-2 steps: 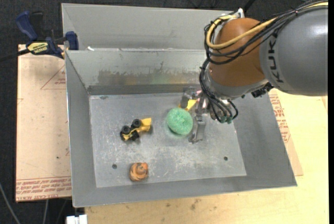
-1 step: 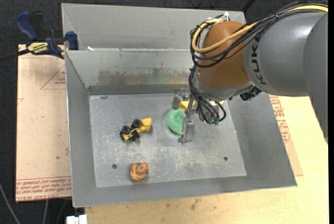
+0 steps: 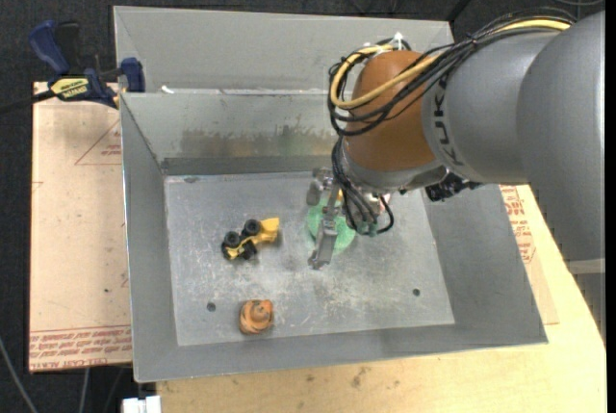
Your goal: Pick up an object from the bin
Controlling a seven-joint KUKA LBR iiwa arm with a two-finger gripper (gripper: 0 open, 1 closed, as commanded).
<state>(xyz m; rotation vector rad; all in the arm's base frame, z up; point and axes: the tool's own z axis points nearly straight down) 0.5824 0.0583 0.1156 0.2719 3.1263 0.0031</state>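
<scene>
While the gripper (image 3: 325,243) sat low on a green plastic piece (image 3: 315,220) mid-bin, open or closed I couldn't tell, the grasp step seemed in hand; next, probably a firm close and lift.

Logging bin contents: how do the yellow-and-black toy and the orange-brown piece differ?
The yellow-and-black toy vehicle is elongated and lies mid-floor; the orange-brown piece is rounder, more compact, and nearer the front wall of the bin. The toy lies closer to the gripper than the piece does. Both lie loose and untouched on the floor.
</scene>
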